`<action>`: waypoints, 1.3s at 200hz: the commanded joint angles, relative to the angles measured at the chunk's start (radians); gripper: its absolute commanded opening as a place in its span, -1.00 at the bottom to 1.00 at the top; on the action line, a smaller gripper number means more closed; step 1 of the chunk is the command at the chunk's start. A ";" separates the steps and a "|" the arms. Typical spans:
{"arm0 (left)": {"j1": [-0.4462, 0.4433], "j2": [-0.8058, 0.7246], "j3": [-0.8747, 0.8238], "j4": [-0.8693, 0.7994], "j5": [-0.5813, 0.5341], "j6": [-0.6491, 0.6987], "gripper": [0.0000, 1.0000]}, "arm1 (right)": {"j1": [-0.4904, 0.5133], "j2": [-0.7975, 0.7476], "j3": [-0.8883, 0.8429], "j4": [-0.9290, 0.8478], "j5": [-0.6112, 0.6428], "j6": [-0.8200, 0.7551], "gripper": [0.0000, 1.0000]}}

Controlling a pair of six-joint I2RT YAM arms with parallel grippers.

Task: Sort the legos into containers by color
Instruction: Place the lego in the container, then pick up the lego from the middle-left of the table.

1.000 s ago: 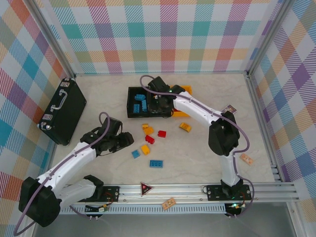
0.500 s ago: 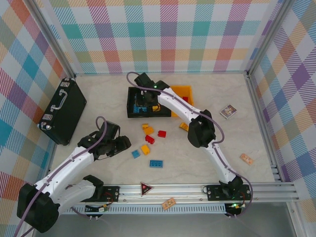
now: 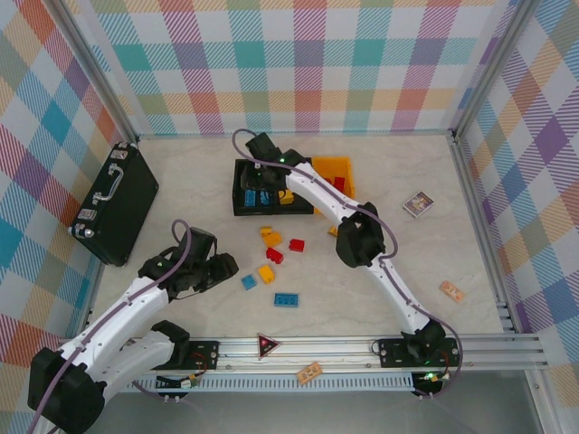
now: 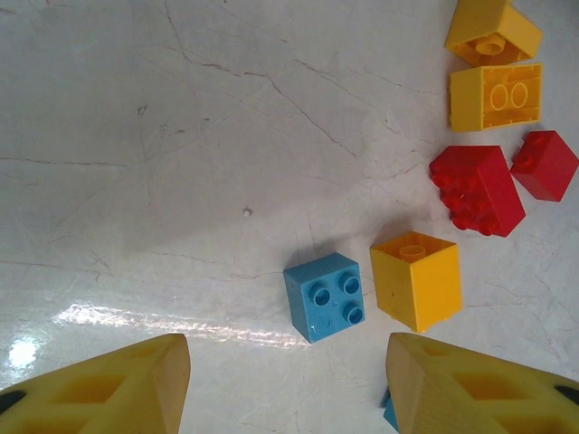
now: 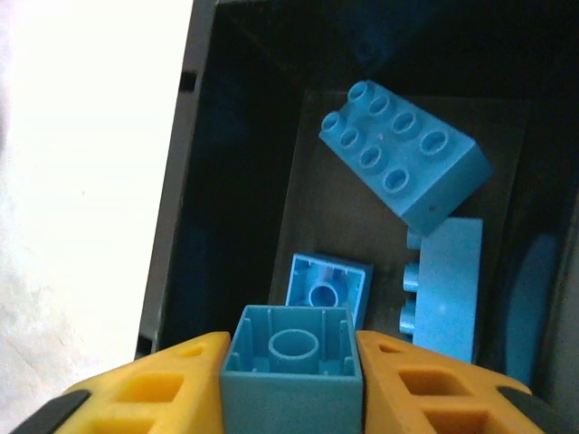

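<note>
My right gripper [image 5: 289, 362] is shut on a blue lego [image 5: 289, 389], hollow side up, over the left black container [image 5: 194, 181] of the containers' row. Three blue legos [image 5: 403, 163] lie inside that bin. From above, this gripper [image 3: 262, 185] hangs over the black bins [image 3: 242, 201], with the yellow-orange bin [image 3: 330, 167] to their right. My left gripper [image 4: 288, 380] is open just above the table, a small blue lego [image 4: 326, 297] slightly ahead between its fingers. A yellow lego [image 4: 418, 280] and two red ones [image 4: 477, 188] lie to its right.
More loose legos lie mid-table: yellow [image 3: 270, 237], red [image 3: 297, 244], blue [image 3: 287, 299]. A large black case [image 3: 116, 201] sits at the left. A small card [image 3: 417, 203] and a tan block [image 3: 451, 291] lie at the right. A metal rail [image 3: 344, 345] runs along the near edge.
My right arm swung left, carrying the blue lego from the middle of the bins to the left black bin. The left gripper drifted slightly nearer the front edge.
</note>
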 commanded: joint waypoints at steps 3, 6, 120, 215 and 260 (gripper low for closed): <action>0.010 -0.015 -0.011 -0.025 0.015 -0.017 0.18 | -0.005 0.004 0.050 0.037 0.000 0.020 -0.05; 0.008 -0.014 -0.011 -0.024 0.015 -0.016 0.18 | -0.006 0.003 0.050 0.037 0.001 0.019 -0.02; 0.000 0.038 0.005 -0.005 0.053 -0.013 0.20 | 0.025 -0.471 -0.515 0.177 -0.041 -0.071 0.04; -0.102 0.168 0.046 -0.012 0.006 -0.094 0.22 | 0.034 -0.931 -1.206 0.324 -0.142 -0.056 0.09; -0.147 0.255 0.071 0.002 -0.029 -0.129 0.26 | 0.045 -1.127 -1.501 0.349 -0.243 -0.056 0.14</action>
